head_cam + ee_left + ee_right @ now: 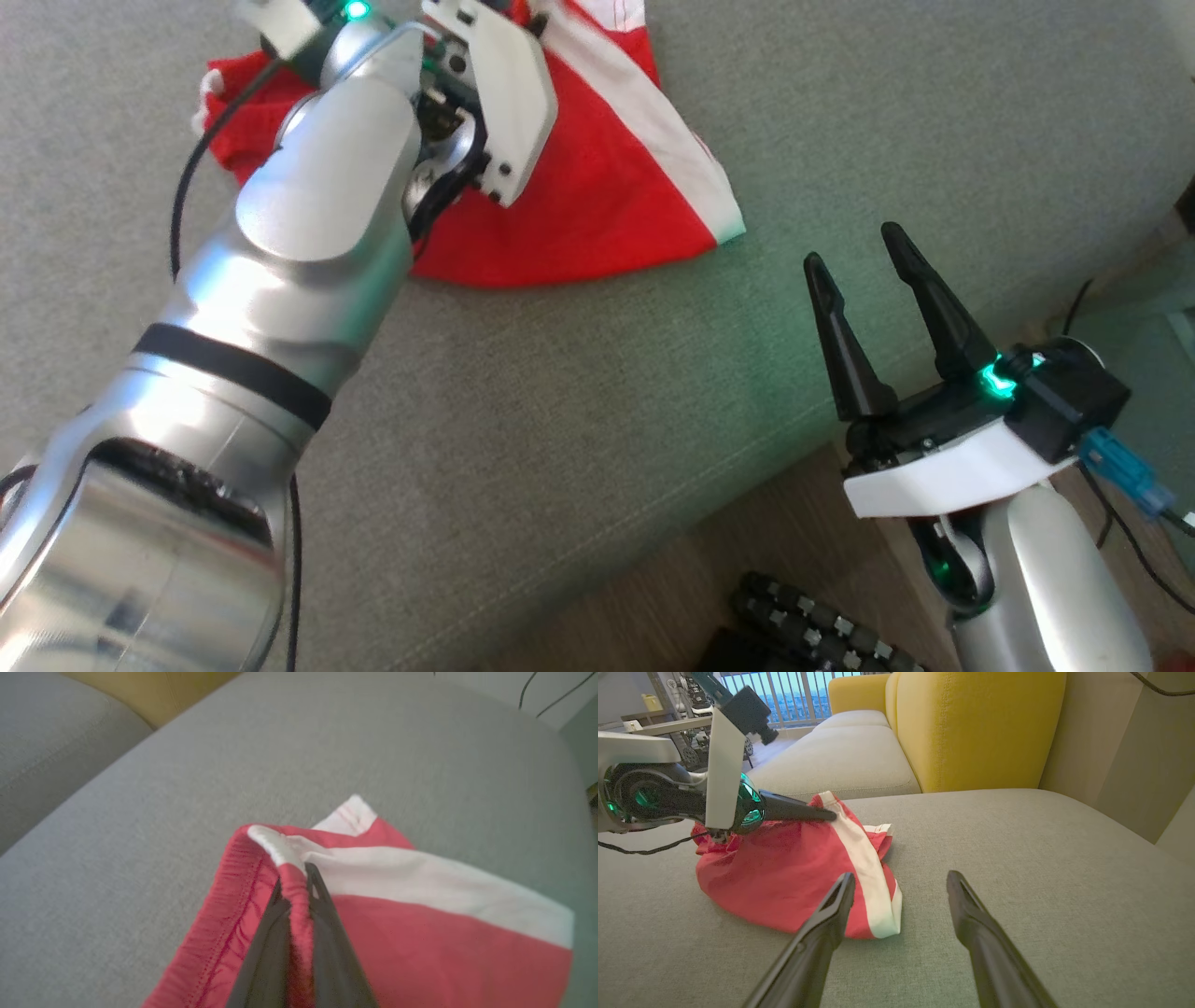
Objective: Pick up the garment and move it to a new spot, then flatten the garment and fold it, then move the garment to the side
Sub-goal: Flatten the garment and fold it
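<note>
The grey sofa carries the red, white-striped garment, which lies crumpled on its seat. The left claw is clamped on the garment's gathered waistband, a ridge of it pinched up between the fingers. The right claw hovers near the seat's front edge, fingers apart and not touching the cloth.

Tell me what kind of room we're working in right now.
Most likely a home living room. The red-and-white fabric garment lies on a grey fabric sofa seat with a yellow upholstered backrest, and a railed balcony window shows behind it.
</note>
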`<state>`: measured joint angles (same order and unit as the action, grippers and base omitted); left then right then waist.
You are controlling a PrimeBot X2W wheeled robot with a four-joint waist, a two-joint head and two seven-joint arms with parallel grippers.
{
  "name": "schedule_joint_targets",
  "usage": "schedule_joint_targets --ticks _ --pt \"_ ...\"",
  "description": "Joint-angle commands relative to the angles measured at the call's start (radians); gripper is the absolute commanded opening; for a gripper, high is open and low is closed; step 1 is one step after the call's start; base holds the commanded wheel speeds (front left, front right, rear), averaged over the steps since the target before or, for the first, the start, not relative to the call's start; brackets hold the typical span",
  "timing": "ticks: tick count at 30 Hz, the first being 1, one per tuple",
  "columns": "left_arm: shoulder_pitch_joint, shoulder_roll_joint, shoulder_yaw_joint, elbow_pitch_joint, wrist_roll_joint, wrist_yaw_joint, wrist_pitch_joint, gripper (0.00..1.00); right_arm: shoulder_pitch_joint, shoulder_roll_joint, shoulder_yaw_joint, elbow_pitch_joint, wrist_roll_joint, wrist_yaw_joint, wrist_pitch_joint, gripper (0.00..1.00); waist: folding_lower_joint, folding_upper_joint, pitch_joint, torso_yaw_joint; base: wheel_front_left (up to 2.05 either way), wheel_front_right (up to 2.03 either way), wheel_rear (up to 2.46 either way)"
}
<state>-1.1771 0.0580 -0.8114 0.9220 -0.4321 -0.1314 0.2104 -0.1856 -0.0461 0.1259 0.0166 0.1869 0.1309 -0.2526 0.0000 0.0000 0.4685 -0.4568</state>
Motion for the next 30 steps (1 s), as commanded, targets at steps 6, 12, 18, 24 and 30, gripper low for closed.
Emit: schedule_joint_targets --ticks 6,12,18,24,30 --pt "-0.084 -0.006 0.047 -0.163 -0.130 0.001 -0.087 0.00 0.008 -0.004 0.014 -0.021 0.016 0.000 -0.009 1.00 0.0000 0.0000 -0.079 0.013 0.00 0.00 0.00" --pt "-0.113 -0.007 0.059 -0.326 -0.269 0.001 -0.149 0.00 0.020 -0.004 -0.003 -0.007 0.009 0.000 -0.009 1.00 0.0000 0.0000 -0.157 0.041 0.00 0.00 0.00" --pt "-0.058 -0.007 0.065 -0.436 -0.356 0.014 -0.179 0.00 0.034 -0.004 -0.018 -0.003 -0.004 0.000 -0.009 1.00 0.0000 0.0000 -0.201 0.092 0.00 0.00 0.00" --pt "0.227 0.098 0.055 -0.586 -0.380 0.059 -0.234 0.00 0.059 -0.004 -0.028 -0.003 -0.026 0.000 -0.009 1.00 0.0000 0.0000 -0.219 0.164 0.00 0.00 0.00" --pt "0.603 0.223 0.027 -0.701 -0.414 0.085 -0.335 0.00 0.082 -0.004 -0.056 -0.004 -0.082 0.000 -0.009 1.00 0.0000 0.0000 -0.192 0.269 0.00 0.00 0.00"
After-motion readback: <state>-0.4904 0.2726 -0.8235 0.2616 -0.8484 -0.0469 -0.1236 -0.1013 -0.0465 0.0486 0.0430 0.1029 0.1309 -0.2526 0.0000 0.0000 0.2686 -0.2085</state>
